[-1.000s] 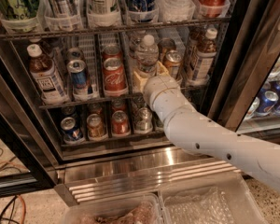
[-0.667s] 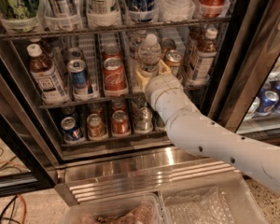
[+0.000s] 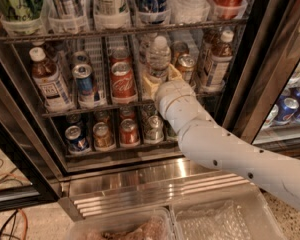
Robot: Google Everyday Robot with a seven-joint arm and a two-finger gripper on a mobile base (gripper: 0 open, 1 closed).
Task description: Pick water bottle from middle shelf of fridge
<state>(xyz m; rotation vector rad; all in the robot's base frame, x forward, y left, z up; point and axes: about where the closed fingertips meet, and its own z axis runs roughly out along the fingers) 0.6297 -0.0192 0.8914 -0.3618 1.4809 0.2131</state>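
Observation:
The water bottle [image 3: 158, 59], clear with a white cap, stands in the middle lane of the middle shelf [image 3: 90, 109] of the fridge [image 3: 20, 149]. My gripper [image 3: 161, 80] reaches in from the lower right on a white arm. Its tan fingers [image 3: 149, 84] sit tight on both sides of the bottle's lower body, shut on it. The bottle's base is hidden behind the wrist.
Brown-liquid bottles stand at the left [image 3: 47, 79] and right [image 3: 217, 59] of the shelf, with a red can [image 3: 122, 79] and a blue can [image 3: 85, 84] between. Small cans [image 3: 102, 134] fill the lower rack. Clear bins [image 3: 215, 219] lie below the steel base strip [image 3: 140, 184].
The water bottle and the gripper have shifted slightly up and right together; the arm has barely moved otherwise.

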